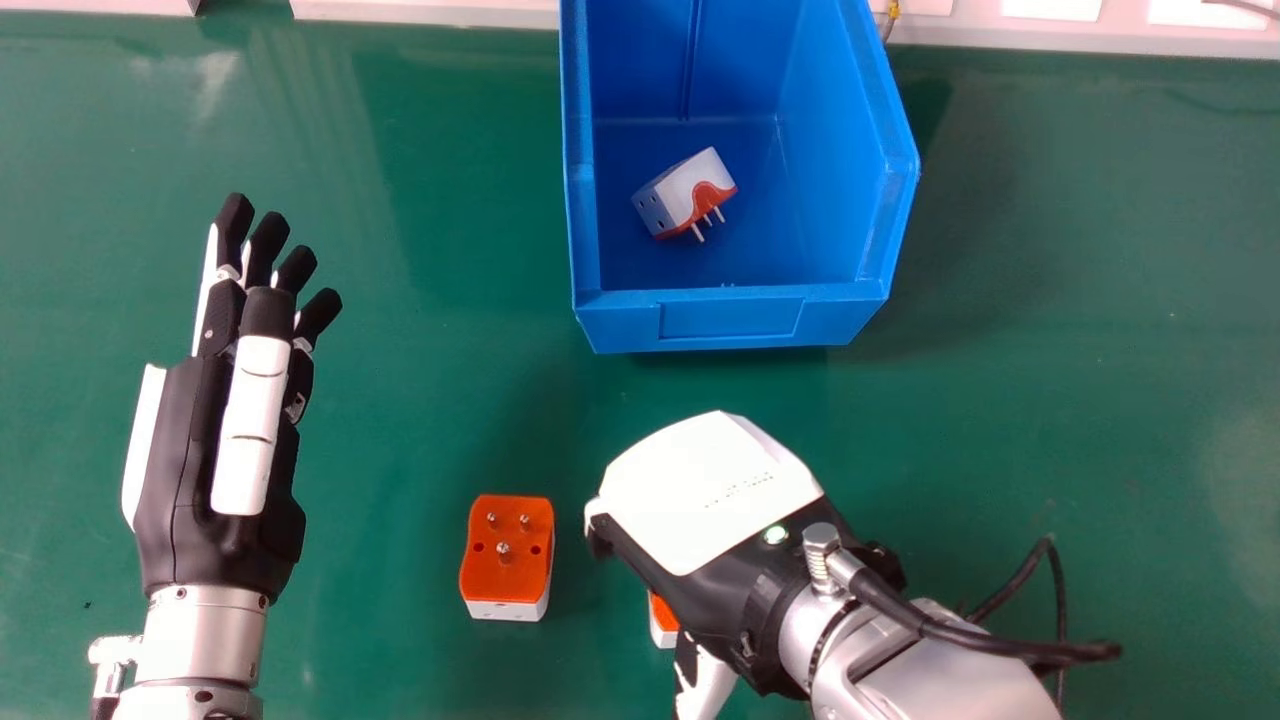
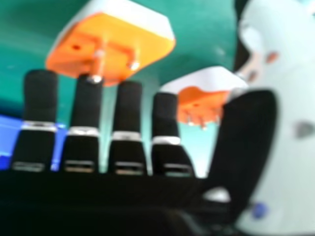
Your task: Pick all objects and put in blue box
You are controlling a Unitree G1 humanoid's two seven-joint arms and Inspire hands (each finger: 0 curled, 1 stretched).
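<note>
In the head view, my right hand is over the table at lower centre, its back up. An orange and white plug adapter lies pins up to its left; another adapter is partly hidden beneath the hand. Inside the blue box rests a third, white and orange adapter. My left hand stays at the left, fingers straight. In the right hand view, my right hand has extended fingers and holds nothing; one adapter is beyond the fingertips, another adapter between fingers and thumb.
The green table spreads around the box. Along its far edge runs a pale strip. A black cable loops off my right wrist at the lower right.
</note>
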